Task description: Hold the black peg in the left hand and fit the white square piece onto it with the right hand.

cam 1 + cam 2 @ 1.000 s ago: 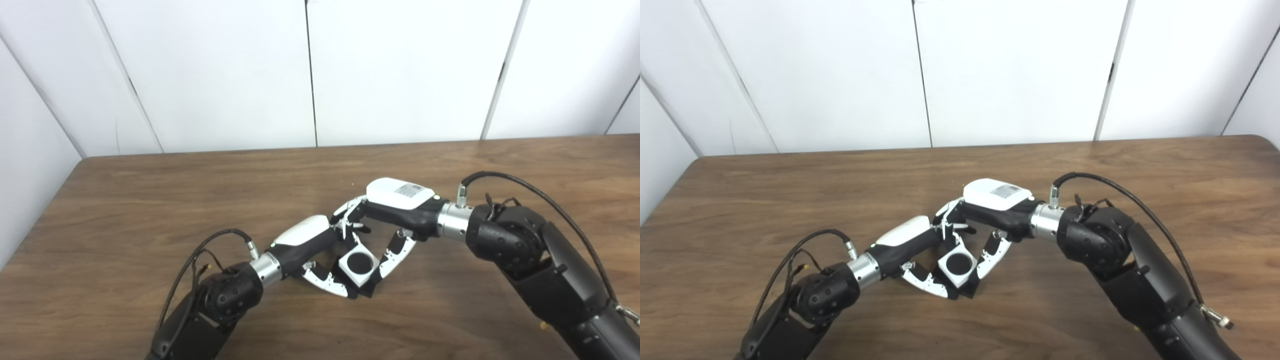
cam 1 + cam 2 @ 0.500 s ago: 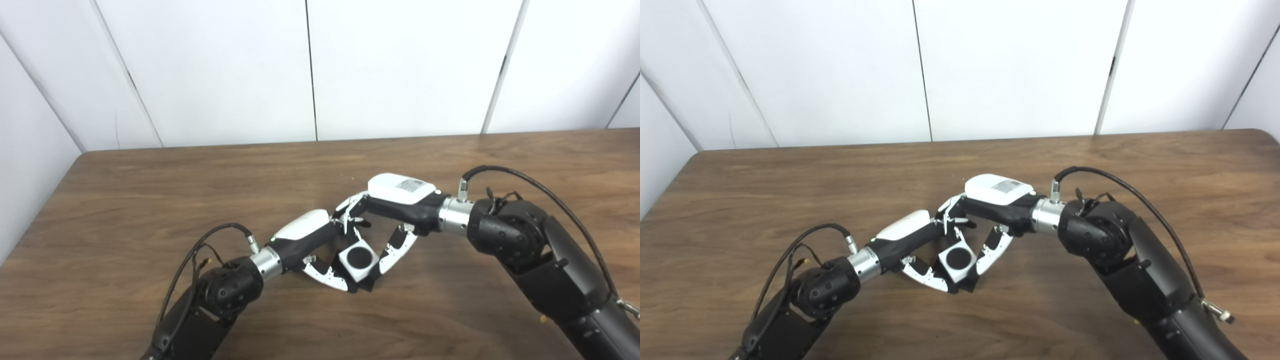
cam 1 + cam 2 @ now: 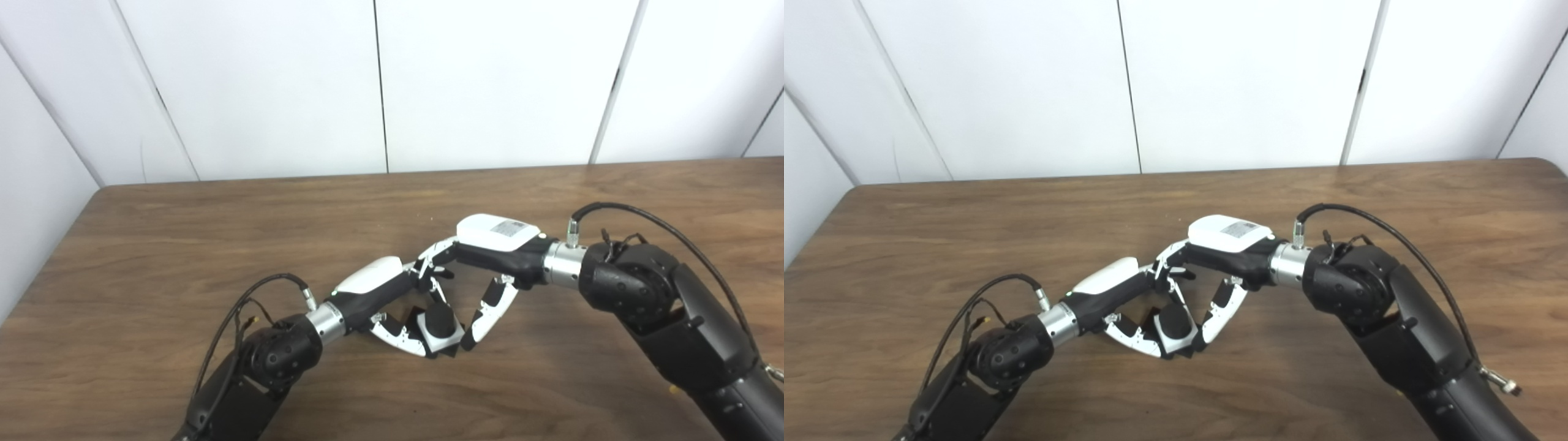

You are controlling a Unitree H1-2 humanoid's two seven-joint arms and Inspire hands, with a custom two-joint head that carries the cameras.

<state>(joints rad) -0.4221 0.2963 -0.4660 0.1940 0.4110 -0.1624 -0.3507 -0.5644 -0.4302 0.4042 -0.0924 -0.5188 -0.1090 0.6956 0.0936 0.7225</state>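
Observation:
The black peg (image 3: 440, 319) stands up through the hole of the white square piece (image 3: 442, 340), which sits low around it, just above the wooden table (image 3: 184, 245). My left hand (image 3: 376, 291) comes in from the lower left and holds the peg's lower part, which is partly hidden by the piece and its thumb. My right hand (image 3: 490, 257) reaches in from the right. Its fingers (image 3: 432, 269) curl over the top and its thumb (image 3: 487, 312) rests against the piece's right side. The peg also shows in the right eye view (image 3: 1176, 321).
The table's far edge meets a white panelled wall (image 3: 380, 92). Black cables loop off both wrists, such as the one on the right arm (image 3: 661, 226). Both forearms cross the near half of the table.
The white piece has gone down over the peg, so the black tip now stands out above it instead of showing flush in the hole. My right hand shifted slightly right. The camera tilted a little.

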